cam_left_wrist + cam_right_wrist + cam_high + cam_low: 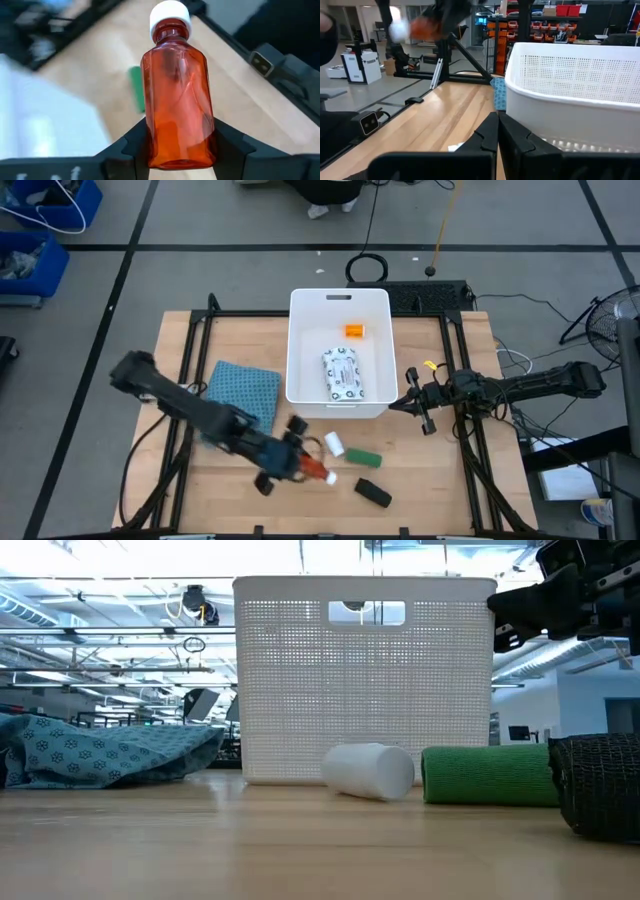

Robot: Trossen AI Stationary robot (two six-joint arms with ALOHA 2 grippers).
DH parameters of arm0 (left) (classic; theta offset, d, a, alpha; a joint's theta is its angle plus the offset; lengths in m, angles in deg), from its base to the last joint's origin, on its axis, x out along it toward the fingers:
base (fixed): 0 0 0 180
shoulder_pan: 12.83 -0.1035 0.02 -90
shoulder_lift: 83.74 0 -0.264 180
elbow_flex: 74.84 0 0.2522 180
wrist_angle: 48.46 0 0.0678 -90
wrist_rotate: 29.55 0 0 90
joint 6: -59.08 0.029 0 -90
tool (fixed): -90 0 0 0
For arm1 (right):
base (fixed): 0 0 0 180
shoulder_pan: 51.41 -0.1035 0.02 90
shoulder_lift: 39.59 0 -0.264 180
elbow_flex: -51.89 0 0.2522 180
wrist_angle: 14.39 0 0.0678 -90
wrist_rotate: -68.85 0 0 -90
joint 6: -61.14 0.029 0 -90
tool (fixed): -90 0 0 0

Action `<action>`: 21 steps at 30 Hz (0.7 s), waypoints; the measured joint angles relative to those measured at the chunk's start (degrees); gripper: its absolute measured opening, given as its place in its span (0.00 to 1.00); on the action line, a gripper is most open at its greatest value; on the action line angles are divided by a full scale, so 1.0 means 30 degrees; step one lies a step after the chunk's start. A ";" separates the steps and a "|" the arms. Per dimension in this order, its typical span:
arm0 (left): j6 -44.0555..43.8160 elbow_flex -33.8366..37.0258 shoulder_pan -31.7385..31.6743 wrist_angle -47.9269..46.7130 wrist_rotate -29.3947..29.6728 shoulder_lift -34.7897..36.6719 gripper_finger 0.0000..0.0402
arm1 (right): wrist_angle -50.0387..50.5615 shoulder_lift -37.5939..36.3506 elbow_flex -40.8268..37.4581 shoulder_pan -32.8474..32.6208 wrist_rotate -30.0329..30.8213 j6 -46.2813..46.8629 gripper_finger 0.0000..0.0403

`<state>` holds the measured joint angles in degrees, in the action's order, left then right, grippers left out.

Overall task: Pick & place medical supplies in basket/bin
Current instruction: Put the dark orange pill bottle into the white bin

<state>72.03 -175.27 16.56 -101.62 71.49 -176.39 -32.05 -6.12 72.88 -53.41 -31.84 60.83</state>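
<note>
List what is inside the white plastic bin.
In the large white rectangular plastic bin, the high view shows a white printed flat packet and a small orange bottle. Whatever lies beneath the packet is covered. From table height the bin's perforated wall hides the contents.

Grey taped floor (200,220), blue crates (45,225).

Glossy plastic red bottle (177,110) (perforated white bin (365,680)).
</note>
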 joint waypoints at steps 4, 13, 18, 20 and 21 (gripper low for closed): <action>-0.0697 0.0439 0.0259 -0.1450 0.2113 0.2902 0.41 | 0.0007 0.0000 0.0000 0.0000 -0.0007 0.0113 0.00; -0.1727 0.9011 -0.0022 0.3743 0.5209 1.2286 0.39 | 0.0024 0.0000 0.0000 0.0000 -0.0007 -0.0067 0.00; -0.1318 1.5617 -0.0471 1.0175 0.7491 1.7255 0.43 | -0.0321 -0.0007 0.0000 0.0000 -0.0015 -0.0113 0.00; -0.1196 1.7653 -0.0839 1.2347 0.8004 1.8718 0.43 | -0.0626 -0.0007 0.0000 0.0000 -0.0015 -0.0096 0.00; -0.1133 1.8543 -0.1027 1.3287 0.8201 1.9289 0.42 | -0.0848 -0.0007 0.0000 0.0000 -0.0015 -0.0070 0.00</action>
<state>68.63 -119.65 13.48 -61.76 96.09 -118.53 -34.59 -6.14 72.88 -53.41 -31.89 60.62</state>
